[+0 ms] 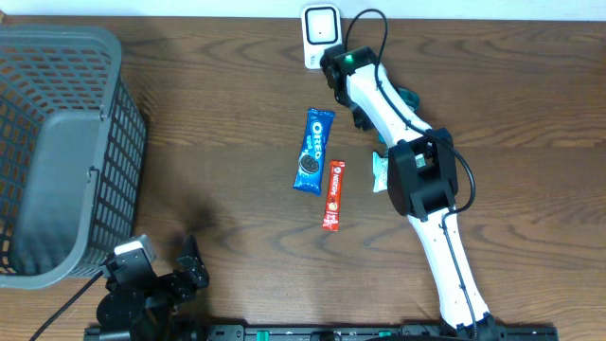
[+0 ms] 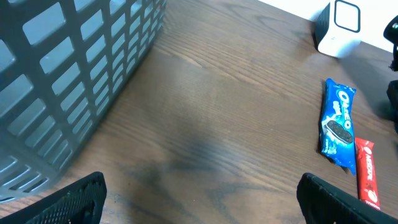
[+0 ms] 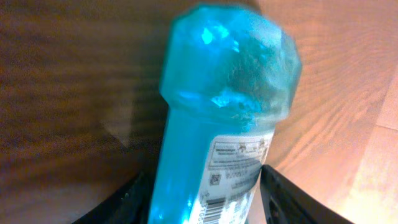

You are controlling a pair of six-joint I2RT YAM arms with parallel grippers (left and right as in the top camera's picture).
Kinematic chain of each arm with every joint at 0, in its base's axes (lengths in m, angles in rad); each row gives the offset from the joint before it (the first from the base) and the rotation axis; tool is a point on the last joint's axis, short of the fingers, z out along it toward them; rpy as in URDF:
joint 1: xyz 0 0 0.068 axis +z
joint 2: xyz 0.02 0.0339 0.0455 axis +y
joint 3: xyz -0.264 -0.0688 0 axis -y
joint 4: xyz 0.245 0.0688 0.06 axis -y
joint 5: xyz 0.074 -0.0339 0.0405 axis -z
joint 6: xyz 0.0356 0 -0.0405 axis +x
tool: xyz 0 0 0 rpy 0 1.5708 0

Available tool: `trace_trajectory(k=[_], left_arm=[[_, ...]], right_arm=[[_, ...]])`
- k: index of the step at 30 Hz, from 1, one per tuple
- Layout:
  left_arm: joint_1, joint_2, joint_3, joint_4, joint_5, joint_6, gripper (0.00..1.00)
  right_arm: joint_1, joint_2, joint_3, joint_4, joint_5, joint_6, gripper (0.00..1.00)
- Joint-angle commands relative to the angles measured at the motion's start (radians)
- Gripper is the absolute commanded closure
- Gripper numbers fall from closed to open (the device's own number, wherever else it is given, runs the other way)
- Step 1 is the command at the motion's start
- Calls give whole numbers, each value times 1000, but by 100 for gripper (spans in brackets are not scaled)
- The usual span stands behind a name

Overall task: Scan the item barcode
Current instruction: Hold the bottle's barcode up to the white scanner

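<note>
A clear blue bottle (image 3: 224,99) with a white label and a barcode near its lower end fills the right wrist view, cap pointing away. My right gripper (image 3: 205,186) is shut on its body, one black finger against each side. From overhead only a teal bit of the bottle (image 1: 409,98) shows beside the right arm, whose gripper is hidden under the arm. The white scanner (image 1: 320,33) stands at the table's back edge, also in the left wrist view (image 2: 339,28). My left gripper (image 2: 202,199) is open over bare wood at the front left (image 1: 189,265).
A grey mesh basket (image 1: 57,142) takes up the left side (image 2: 62,74). A blue Oreo pack (image 1: 313,150) and a red snack bar (image 1: 333,194) lie mid-table. A small white packet (image 1: 379,170) lies by the right arm.
</note>
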Motion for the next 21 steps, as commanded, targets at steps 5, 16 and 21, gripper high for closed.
trace_trajectory(k=[5, 16, 21], left_arm=[[0, 3, -3, -2, 2, -6, 2], [0, 3, -3, -2, 2, -6, 2], [0, 3, -3, -2, 2, -6, 2]], right_arm=[[-10, 117, -46, -107, -207, 277, 41], [-46, 123, -92, -31, -241, 256, 31], [-68, 123, -173, 39, -316, 205, 44]])
